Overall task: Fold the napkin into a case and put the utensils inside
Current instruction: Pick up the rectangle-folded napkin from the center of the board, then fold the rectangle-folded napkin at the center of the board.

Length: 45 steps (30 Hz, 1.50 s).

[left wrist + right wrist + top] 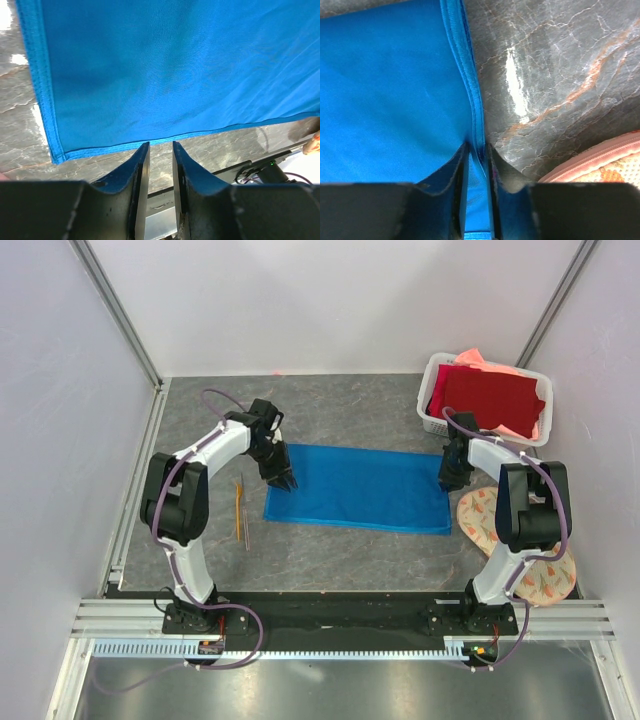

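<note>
The bright blue napkin (360, 488) lies flat on the table as a wide rectangle. My left gripper (285, 482) hovers over its left end. In the left wrist view the left gripper (160, 145) is open with only bare table in the narrow gap, and the napkin (175, 65) has its hem just past the fingertips. My right gripper (450, 480) sits at the napkin's right edge. In the right wrist view the right gripper (478, 147) is closing on the hem of the napkin (390, 100), which puckers at the tips. The utensils (240, 510), thin orange and greyish-pink sticks, lie left of the napkin.
A white basket (428, 390) at the back right holds a dark red cloth (490, 395) and a salmon-pink cloth (480, 360). A round floral mat (480, 515) lies right of the napkin, partly under the right arm; the mat's pink rim (600, 165) shows near the right fingers.
</note>
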Each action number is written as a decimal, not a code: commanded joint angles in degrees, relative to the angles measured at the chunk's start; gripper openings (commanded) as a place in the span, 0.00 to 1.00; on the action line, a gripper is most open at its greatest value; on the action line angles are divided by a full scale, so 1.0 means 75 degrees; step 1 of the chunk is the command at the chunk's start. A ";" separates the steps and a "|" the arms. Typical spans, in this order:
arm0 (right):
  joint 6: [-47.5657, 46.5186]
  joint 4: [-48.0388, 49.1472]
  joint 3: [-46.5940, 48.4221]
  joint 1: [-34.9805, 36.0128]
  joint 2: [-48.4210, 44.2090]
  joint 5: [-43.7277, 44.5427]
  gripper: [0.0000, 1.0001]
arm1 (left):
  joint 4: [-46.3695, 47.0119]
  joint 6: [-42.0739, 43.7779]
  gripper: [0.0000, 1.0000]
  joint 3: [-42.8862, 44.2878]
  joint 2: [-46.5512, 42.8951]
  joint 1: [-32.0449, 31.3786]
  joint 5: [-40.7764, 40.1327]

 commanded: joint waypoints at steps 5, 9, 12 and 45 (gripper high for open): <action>-0.0157 0.0362 -0.0530 0.0038 0.0635 -0.0041 0.00 | 0.0008 0.0023 0.32 -0.0372 -0.0724 0.0026 0.0066; 0.0006 0.0069 -0.0332 0.0038 0.0156 0.0041 0.00 | 0.0089 -0.0082 0.32 -0.0349 -0.0712 0.0026 0.0100; 0.0136 -0.0340 -0.0004 0.0038 -0.0127 0.0251 0.00 | 0.0346 -0.0515 0.32 -0.0325 -0.0584 0.0026 0.0276; -0.0169 -0.1115 0.0816 0.0050 -0.1311 -0.0099 0.00 | 0.1297 -0.1407 0.31 -0.0255 -0.0057 -0.0372 0.0510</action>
